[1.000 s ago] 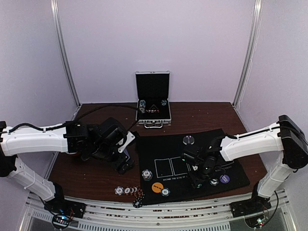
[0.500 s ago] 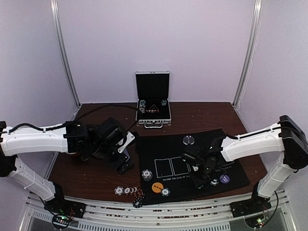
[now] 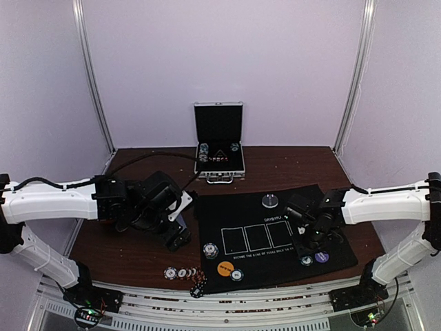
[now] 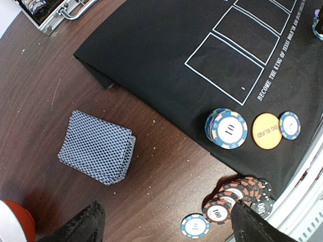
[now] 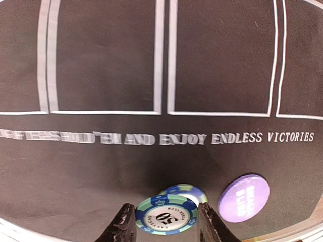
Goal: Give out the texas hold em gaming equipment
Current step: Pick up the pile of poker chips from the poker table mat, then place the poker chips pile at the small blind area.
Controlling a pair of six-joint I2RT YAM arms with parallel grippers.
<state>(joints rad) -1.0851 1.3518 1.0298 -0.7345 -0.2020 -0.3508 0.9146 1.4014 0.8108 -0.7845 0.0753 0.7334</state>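
Note:
My right gripper (image 5: 166, 226) is shut on a green-and-blue "50" poker chip (image 5: 166, 216), held just over another chip (image 5: 189, 191) on the black mat, next to the purple button (image 5: 244, 198). In the top view the right gripper (image 3: 308, 243) hangs above that chip (image 3: 306, 261) and the purple button (image 3: 322, 256). My left gripper (image 4: 164, 229) is open and empty over bare wood. The blue-backed card deck (image 4: 96, 146) lies to its left. A fanned row of chips (image 4: 237, 194) and a blue chip (image 4: 195, 225) lie to its right. A chip stack (image 4: 226, 128), the orange button (image 4: 266, 131) and a chip (image 4: 289, 125) sit on the mat.
The black mat (image 3: 241, 214) covers the table's right half, with a silver button (image 3: 271, 201) at its far edge. The open silver case (image 3: 219, 141) stands at the back. A red-and-white round thing (image 4: 14, 222) is at the left wrist view's lower left corner.
My right arm has swung to the right and uncovered the mat's middle card box. The left arm has not moved.

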